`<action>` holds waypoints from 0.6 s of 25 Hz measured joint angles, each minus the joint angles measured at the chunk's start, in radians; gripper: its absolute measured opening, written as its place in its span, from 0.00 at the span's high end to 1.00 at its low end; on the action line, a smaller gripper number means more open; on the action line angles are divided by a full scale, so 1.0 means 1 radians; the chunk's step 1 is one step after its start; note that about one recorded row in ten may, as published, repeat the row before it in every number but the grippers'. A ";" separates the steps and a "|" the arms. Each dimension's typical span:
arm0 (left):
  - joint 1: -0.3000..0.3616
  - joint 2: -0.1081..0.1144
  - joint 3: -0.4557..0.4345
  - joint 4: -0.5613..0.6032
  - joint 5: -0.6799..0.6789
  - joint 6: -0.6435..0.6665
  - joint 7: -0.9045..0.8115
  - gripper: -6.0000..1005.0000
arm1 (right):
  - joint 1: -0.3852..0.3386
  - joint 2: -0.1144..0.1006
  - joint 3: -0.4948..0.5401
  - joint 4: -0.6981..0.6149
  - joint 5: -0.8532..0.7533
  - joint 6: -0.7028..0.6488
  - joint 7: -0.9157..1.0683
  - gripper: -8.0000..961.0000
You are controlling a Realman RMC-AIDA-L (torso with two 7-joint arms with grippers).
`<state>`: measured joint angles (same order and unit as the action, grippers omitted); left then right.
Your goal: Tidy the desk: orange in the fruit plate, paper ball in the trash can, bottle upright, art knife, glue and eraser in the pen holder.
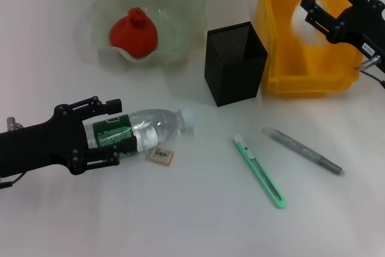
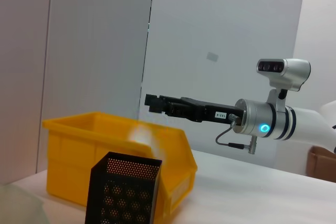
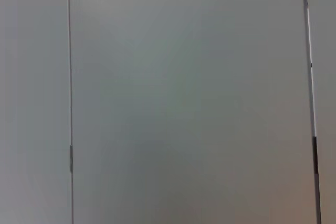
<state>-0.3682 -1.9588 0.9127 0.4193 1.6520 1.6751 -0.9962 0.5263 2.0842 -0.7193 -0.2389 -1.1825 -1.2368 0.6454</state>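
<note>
Head view: left gripper [image 1: 114,132] hovers open above the lying bottle [image 1: 144,129]; eraser [image 1: 162,155] touches the bottle; right gripper [image 1: 322,5] hangs spread and empty over the yellow trash can [image 1: 289,79]. Left wrist view: pen holder [image 2: 123,190] cut off below. Right wrist view: blank wall only.

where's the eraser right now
In the head view the eraser lies on the table left of centre, just in front of the lying bottle that the left gripper hovers above.
</note>
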 joint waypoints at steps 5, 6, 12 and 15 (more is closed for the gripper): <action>0.000 0.001 -0.001 0.002 0.000 0.000 0.000 0.21 | -0.001 0.000 0.001 -0.001 0.000 0.000 0.000 0.23; 0.000 0.001 -0.001 0.002 0.000 0.000 0.000 0.21 | -0.001 0.000 0.001 -0.002 0.000 0.001 -0.001 0.20; -0.001 0.002 -0.002 0.001 0.000 0.000 -0.001 0.21 | -0.003 0.000 0.005 -0.003 0.000 0.001 -0.002 0.13; -0.001 0.002 -0.002 0.000 0.000 0.000 -0.001 0.21 | -0.003 0.000 0.006 -0.003 0.000 0.001 -0.002 0.13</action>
<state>-0.3697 -1.9572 0.9111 0.4196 1.6520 1.6750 -0.9971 0.5230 2.0847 -0.7129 -0.2424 -1.1827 -1.2363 0.6432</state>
